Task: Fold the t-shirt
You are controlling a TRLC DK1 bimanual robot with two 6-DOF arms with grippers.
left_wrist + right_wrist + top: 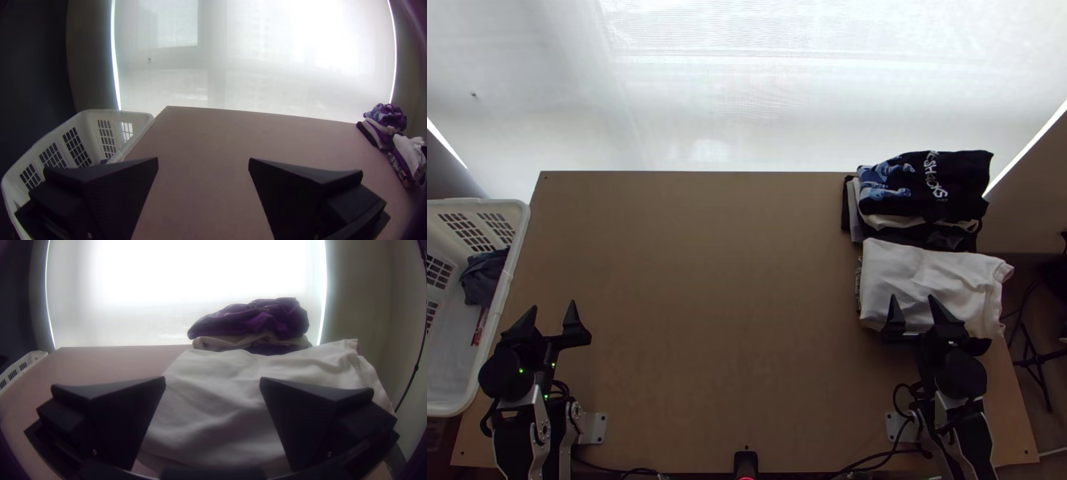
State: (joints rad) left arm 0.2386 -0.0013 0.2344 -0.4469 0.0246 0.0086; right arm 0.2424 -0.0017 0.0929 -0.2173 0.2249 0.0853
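My left gripper (553, 314) stands open above the table's left side, beside the basket; in the left wrist view the same gripper (203, 162) has nothing between its fingers. My right gripper (912, 302) is open over the near part of a folded white garment (931, 280) at the table's right. In the right wrist view, that gripper (212, 380) has its fingers apart with the white cloth (213, 409) beyond and below them, not visibly gripped. A dark garment (485, 276) lies bunched in the basket. Which piece is the t-shirt I cannot tell.
The white basket (507, 280) stands against the left edge of the wooden table (723, 304). Behind the white garment, a stack of folded clothes with a black printed one (955, 184) on top sits at the far right corner. Bare tabletop stretches between the arms.
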